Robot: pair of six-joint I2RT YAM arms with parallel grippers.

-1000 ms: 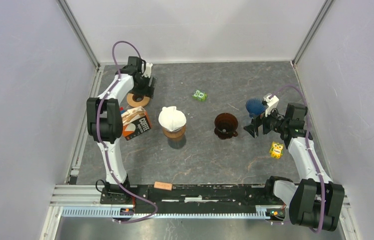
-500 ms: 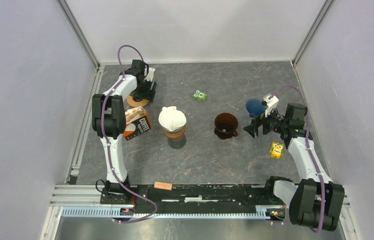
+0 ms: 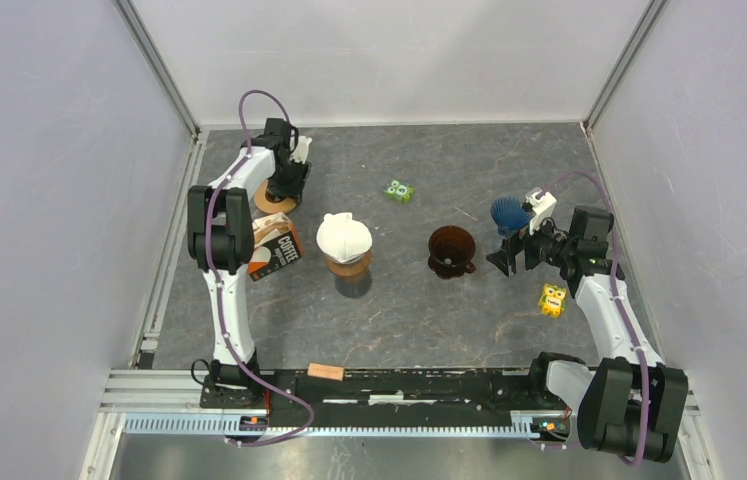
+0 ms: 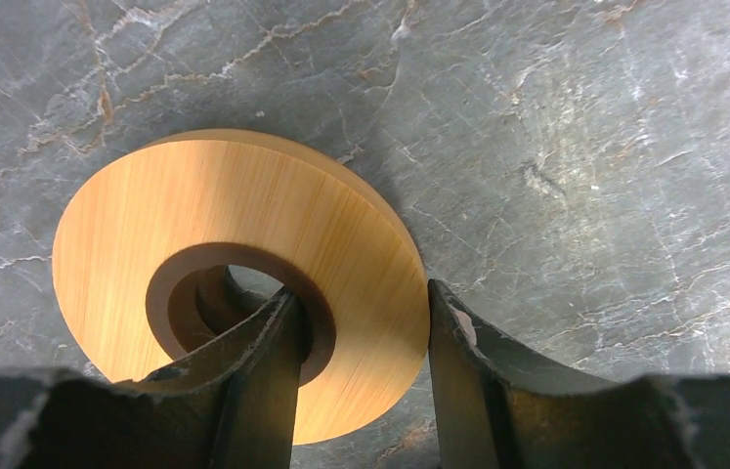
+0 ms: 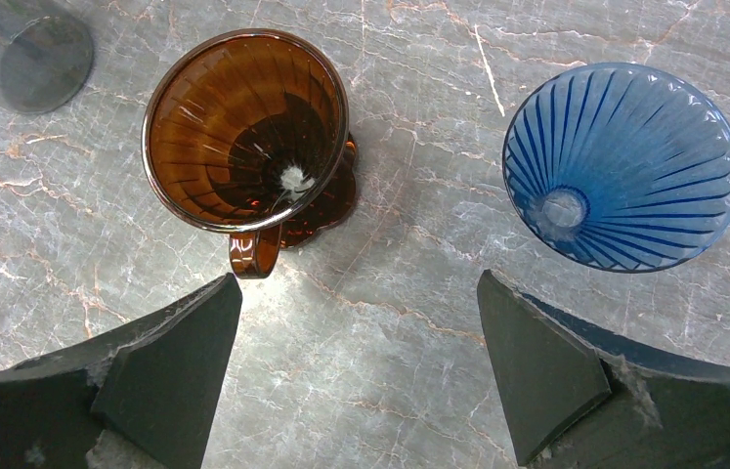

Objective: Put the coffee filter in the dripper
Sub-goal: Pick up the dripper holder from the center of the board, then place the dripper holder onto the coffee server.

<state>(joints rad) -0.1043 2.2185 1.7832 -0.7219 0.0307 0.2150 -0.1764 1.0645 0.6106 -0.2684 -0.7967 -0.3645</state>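
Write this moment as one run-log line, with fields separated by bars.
left pincer: closed on ring rim | right pincer: open, near brown dripper | filter: not in brown dripper

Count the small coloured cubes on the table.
2. Green cube at the back, middle; yellow cube beside the right arm. Others could hide under either arm.

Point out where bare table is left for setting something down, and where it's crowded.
Free: the wide near strip between the coffee filter, brown dripper and the arm bases; also the far stretch behind the green cube. Crowded: the left cluster of wooden ring, coffee box and coffee filter.
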